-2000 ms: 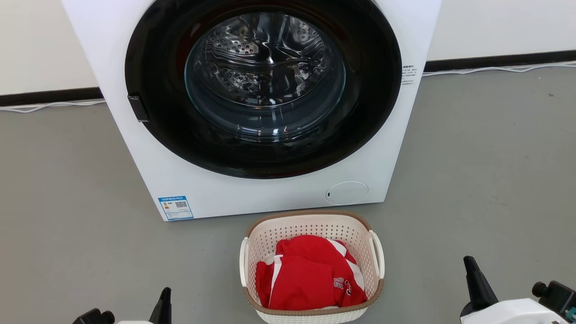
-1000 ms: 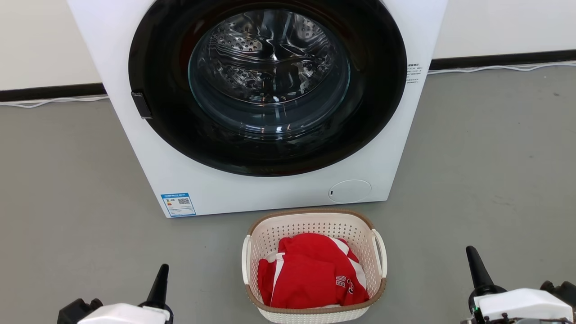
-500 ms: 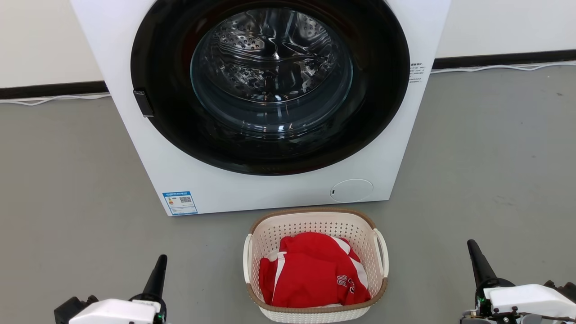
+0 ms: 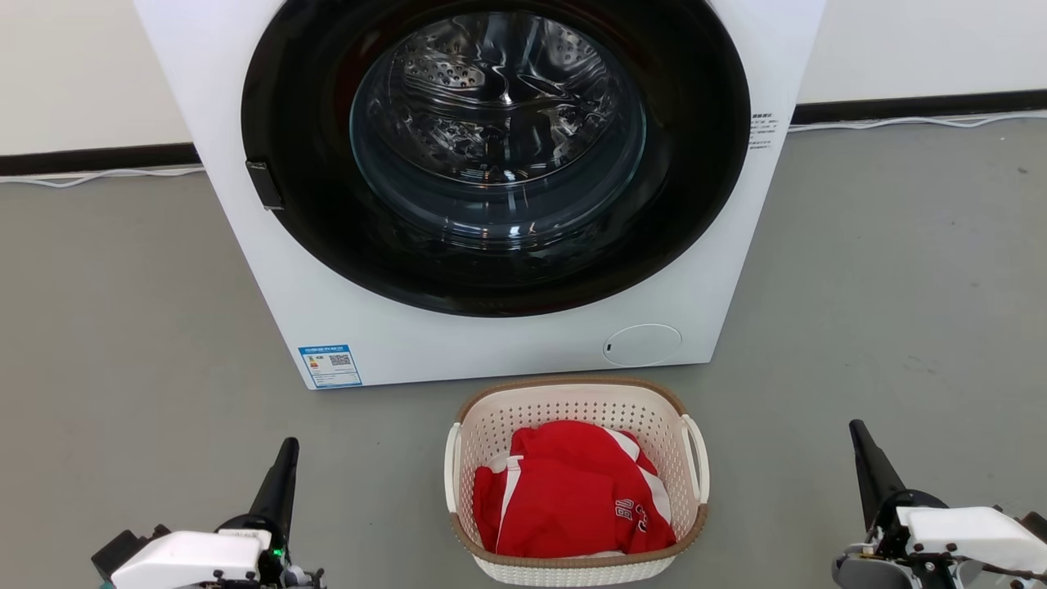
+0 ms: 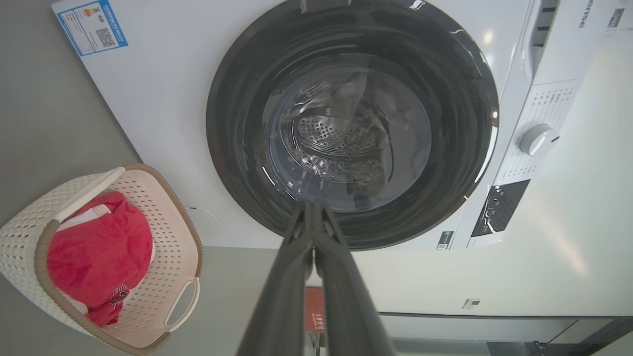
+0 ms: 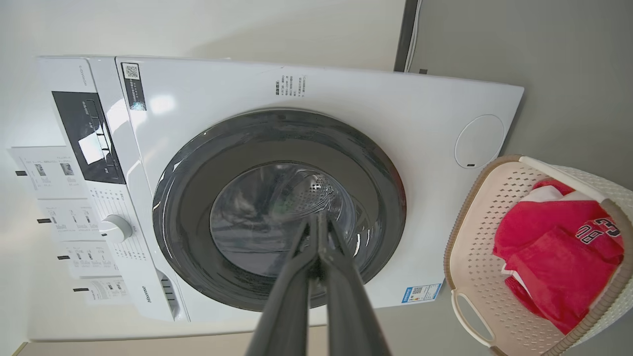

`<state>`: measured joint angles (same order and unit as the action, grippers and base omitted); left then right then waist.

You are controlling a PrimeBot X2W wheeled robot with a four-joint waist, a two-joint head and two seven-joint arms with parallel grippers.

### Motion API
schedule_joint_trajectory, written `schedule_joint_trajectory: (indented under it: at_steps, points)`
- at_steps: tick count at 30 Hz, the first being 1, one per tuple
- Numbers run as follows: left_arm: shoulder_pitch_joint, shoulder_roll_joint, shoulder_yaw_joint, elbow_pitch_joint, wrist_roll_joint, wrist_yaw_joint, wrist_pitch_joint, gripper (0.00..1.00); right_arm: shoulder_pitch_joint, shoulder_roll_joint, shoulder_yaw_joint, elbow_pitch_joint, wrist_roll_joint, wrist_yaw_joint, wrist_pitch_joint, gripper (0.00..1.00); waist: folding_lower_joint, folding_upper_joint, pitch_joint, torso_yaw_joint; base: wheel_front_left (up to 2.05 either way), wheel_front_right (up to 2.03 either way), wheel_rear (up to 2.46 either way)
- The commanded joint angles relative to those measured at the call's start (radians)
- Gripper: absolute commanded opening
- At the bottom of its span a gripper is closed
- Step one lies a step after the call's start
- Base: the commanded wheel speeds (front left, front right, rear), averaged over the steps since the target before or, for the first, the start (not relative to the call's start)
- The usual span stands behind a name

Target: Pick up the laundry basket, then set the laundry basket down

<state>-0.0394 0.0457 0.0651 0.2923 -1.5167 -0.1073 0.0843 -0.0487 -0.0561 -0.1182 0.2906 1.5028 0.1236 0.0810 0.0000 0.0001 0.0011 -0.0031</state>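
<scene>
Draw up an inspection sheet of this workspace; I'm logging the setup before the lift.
Surface: smooth grey floor.
Job's things: laundry basket upright on the floor before the washing machine, red garment inside.
Clutter: nothing seen.
Grippers: left gripper and right gripper both shut, empty, either side of the basket, apart from it.
Cables: white cable along the baseboard.
Surroundings: white wall behind the machine.
</scene>
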Motion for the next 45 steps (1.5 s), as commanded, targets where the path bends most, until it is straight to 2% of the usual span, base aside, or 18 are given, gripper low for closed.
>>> schedule_joint_trajectory:
  at_steps: [1,8,45]
  points:
    - [-0.061,0.007,0.037,-0.036,-0.032,-0.014,0.011,0.00,-0.053,-0.002,0.015,-0.039,0.038,0.007,0.015,0.00,0.0000,-0.0001,0.000,0.001,0.00,0.00,0.00]
    - [-0.069,0.004,0.049,-0.047,-0.092,-0.023,0.029,0.00,-0.059,0.006,0.004,-0.046,0.105,0.007,0.033,0.00,0.0000,-0.0001,0.002,0.003,0.00,0.00,0.00]
    - [-0.069,0.004,0.049,-0.047,-0.092,-0.023,0.029,0.00,-0.059,0.006,0.004,-0.046,0.106,0.007,0.032,0.00,0.0000,-0.0001,0.002,0.003,0.00,0.00,0.00]
